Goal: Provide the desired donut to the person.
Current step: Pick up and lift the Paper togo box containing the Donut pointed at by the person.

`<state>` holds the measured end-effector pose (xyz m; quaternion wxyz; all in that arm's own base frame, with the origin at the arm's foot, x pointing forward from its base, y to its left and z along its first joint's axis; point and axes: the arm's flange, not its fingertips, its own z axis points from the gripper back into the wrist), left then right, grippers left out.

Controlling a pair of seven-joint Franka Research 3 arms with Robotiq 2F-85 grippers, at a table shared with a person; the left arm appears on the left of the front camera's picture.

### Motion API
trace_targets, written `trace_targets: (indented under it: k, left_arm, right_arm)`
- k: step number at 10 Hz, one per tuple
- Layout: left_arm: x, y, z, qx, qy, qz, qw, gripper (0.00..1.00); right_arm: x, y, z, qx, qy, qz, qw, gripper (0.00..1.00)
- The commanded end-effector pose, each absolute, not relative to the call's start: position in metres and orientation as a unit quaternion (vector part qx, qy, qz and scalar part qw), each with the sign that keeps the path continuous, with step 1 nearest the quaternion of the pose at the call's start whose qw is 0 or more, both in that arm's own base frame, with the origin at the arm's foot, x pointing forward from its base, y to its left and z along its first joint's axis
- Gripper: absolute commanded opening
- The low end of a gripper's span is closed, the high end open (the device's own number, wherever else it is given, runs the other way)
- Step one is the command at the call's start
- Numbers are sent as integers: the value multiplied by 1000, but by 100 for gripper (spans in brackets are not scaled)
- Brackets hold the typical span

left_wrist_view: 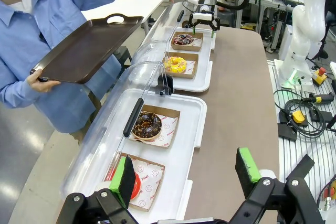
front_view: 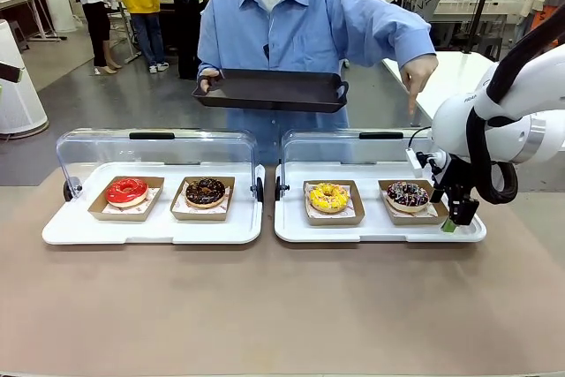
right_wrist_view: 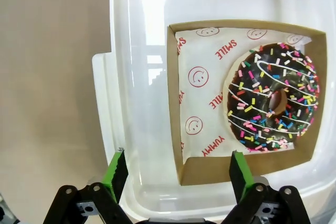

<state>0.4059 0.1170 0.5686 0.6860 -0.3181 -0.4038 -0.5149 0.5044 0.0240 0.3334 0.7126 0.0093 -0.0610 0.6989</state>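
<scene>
The left gripper [left_wrist_view: 185, 176] gapes wide, empty. The right gripper [right_wrist_view: 177, 167] hangs wide open too, holding nothing, its green pads [right_wrist_view: 116, 169] over the near corner of a cardboard tray [right_wrist_view: 210, 170]. Just ahead of it sits the chocolate donut [right_wrist_view: 273, 98], white drizzle and coloured sprinkles, on printed paper [right_wrist_view: 202, 77]. Beyond, the person's hand [front_view: 418, 72] points down at it.

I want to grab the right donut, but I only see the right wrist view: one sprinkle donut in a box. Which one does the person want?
Observer: The person points one hand down toward that chocolate sprinkle donut, beside the right gripper.
Operator: Where will it go?
Observer: The person's other hand holds an empty dark tray.
Operator: Any other donuts?
Observer: Three: a yellow donut, a chocolate donut and a red donut.
</scene>
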Motion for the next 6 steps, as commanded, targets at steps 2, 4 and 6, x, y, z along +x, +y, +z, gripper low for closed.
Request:
trace_targets:
  k: [2,4,6]
  left_arm:
    - [405,118,570,-317,-405,-515,686,100]
    - [405,118,570,-317,-405,-515,686,100]
    - [405,118,570,-317,-405,-515,686,100]
  right_arm:
    - [510,20,330,20,-82,708,701,42]
    - [510,20,330,18,-85,707,702,0]
    - [510,19,329,19,-84,707,702,0]
